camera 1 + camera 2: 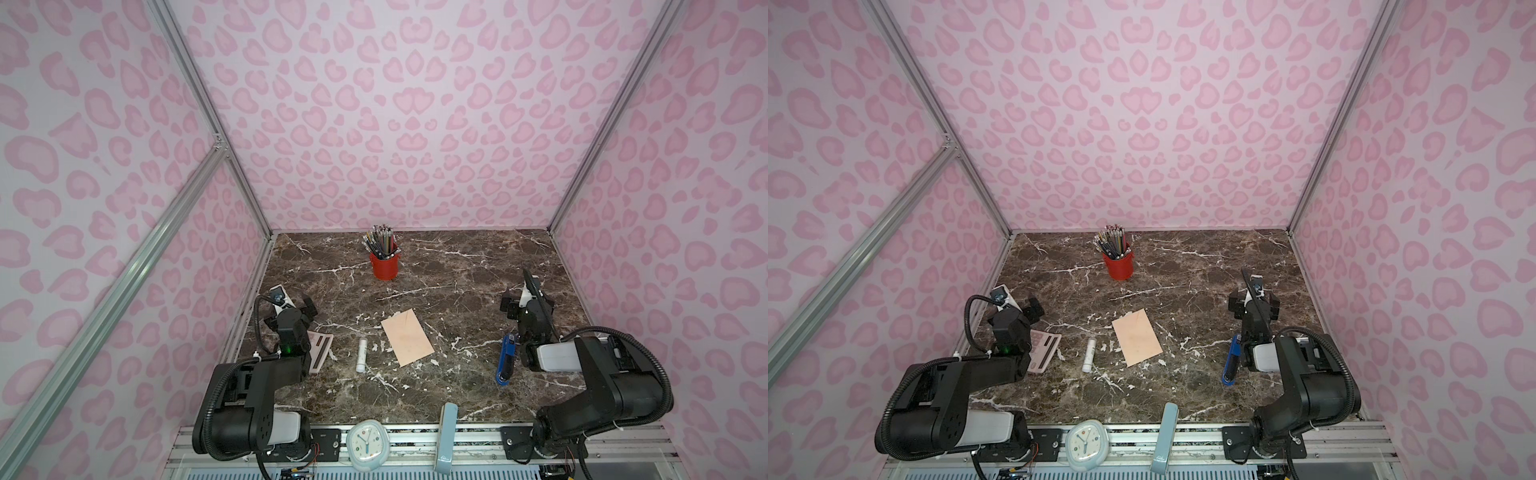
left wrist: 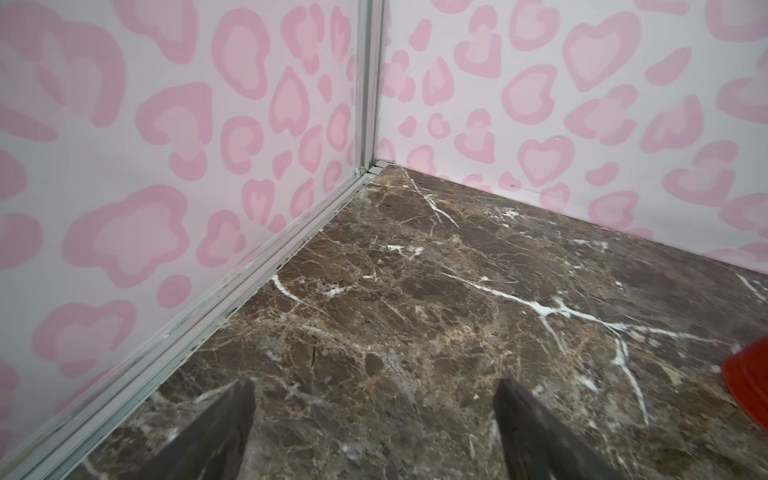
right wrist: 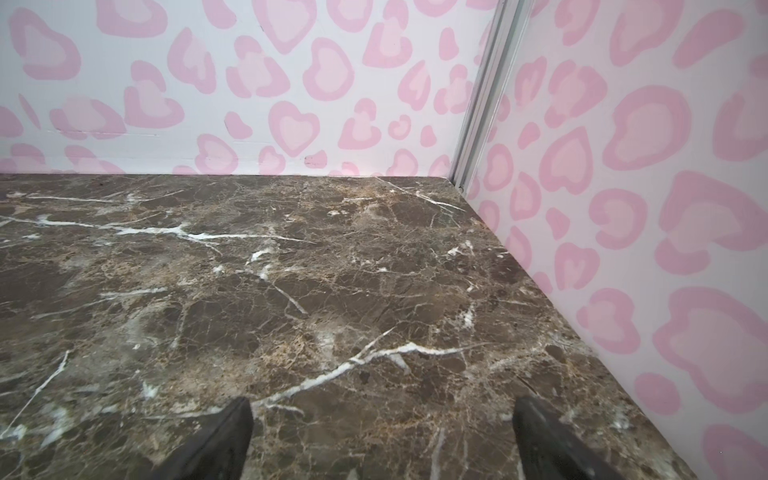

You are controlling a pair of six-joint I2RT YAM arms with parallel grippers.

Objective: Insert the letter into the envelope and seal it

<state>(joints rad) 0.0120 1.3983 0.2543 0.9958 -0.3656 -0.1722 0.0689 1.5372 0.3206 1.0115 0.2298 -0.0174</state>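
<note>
A: Envelope, position?
B: Peach-pink envelope [image 1: 407,337] [image 1: 1137,337] lies flat on the brown marble table [image 1: 457,266], lower centre of the frame in both top views. It sits at a slant, long edges running upper left to lower right. Plain face up. Nothing touches it.

A: Letter?
B: Cannot pick out a white sheet. A paler sliver shows at the envelope's upper corner, too small to name.

A: Left gripper?
B: Left gripper [image 1: 293,302] is at left-middle of the frame, well apart from the envelope, aimed toward the table's far left corner. In its wrist view the fingers [image 2: 224,428] stand wide apart, with bare marble between them.

A: Right gripper?
B: Right gripper [image 1: 527,302] is at right-middle of the frame, also well clear of the envelope. Fingers [image 3: 216,440] are spread wide and hold nothing. Only tabletop and wall show ahead of them.

A: Surroundings?
B: White glue stick [image 1: 362,354] lies just left of the envelope, not touching it. Pink calculator [image 1: 321,351] is further left, partly under the left arm. Blue tool [image 1: 506,359] is at lower right beside the right arm; cannot tell what kind. Red cup [image 1: 384,264] of pencils stands upright toward the back, above the envelope in frame. Small clock [image 1: 367,444] is on the front rail, bottom centre.
</note>
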